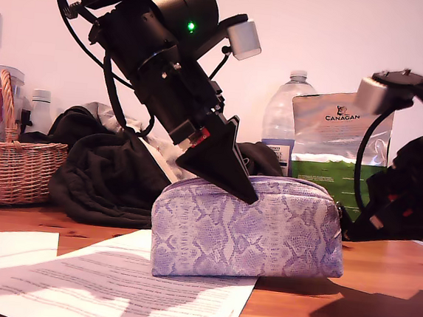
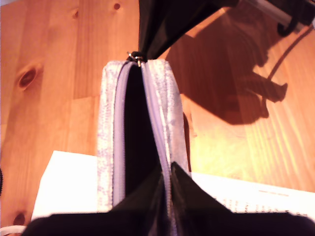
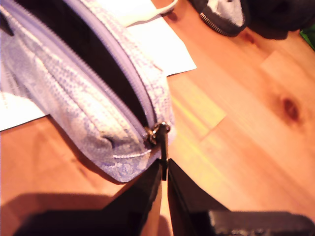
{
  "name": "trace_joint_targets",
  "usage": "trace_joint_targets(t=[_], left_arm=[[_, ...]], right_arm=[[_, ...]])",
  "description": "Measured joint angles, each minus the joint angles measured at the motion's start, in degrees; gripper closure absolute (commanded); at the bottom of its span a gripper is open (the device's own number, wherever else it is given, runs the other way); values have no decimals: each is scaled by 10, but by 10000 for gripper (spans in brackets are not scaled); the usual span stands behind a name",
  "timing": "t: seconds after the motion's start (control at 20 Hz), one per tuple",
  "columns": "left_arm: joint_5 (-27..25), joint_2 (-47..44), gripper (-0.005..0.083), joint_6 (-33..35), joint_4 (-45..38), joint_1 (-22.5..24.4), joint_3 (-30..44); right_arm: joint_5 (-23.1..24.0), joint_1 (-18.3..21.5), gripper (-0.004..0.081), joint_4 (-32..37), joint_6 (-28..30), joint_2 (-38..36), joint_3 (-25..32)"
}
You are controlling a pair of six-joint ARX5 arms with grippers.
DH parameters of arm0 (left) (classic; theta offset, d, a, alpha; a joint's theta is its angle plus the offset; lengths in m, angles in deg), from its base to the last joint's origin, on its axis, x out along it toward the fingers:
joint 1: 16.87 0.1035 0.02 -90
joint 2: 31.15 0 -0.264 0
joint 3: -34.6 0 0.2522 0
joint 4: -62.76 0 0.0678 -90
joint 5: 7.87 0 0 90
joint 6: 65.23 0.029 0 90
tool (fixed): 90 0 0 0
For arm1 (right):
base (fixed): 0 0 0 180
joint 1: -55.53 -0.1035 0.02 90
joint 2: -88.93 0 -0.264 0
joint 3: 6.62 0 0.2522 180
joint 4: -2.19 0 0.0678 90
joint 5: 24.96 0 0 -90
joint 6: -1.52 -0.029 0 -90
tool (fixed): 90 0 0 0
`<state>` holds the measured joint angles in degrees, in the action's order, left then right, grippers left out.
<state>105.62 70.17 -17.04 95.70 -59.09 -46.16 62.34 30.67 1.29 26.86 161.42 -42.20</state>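
Note:
A lilac snakeskin-print pouch [image 1: 250, 229] stands on the wooden table [image 1: 387, 270], its zipper drawn back and its dark inside showing [image 2: 133, 132]. My first gripper [image 1: 247, 193] comes down from the exterior view's upper left and is shut on the pouch's zipper edge [image 2: 167, 183] near the top middle. My second gripper [image 1: 343, 223] sits at the pouch's end on the exterior view's right. It is shut [image 3: 164, 169] on the small metal zipper pull [image 3: 160, 133]. In the first wrist view, its dark fingers [image 2: 157, 29] show at the pouch's far end.
Printed paper sheets [image 1: 112, 283] lie under and in front of the pouch. Behind it are a wicker basket [image 1: 10, 170], a heap of black clothing [image 1: 98, 178], a water bottle [image 1: 283, 113] and a Canagan bag [image 1: 339, 140].

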Motion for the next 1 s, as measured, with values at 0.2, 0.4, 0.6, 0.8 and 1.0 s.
trace_joint_targets(t=[0.2,0.4,0.6,0.8,1.0], left_arm=[[1,0,566,0,-5,0,0],[5,0,344,-17,-8,0,0],[0,-5,344,-44,-3,0,0],[-10,-59,343,-44,-18,3,0],[2,-63,343,-44,-27,31,-3]], right_arm=[[3,0,782,4,2,0,0],[7,0,782,4,2,0,0],[12,0,782,4,2,0,0],[13,0,782,4,2,0,0],[13,0,782,4,2,0,0]])
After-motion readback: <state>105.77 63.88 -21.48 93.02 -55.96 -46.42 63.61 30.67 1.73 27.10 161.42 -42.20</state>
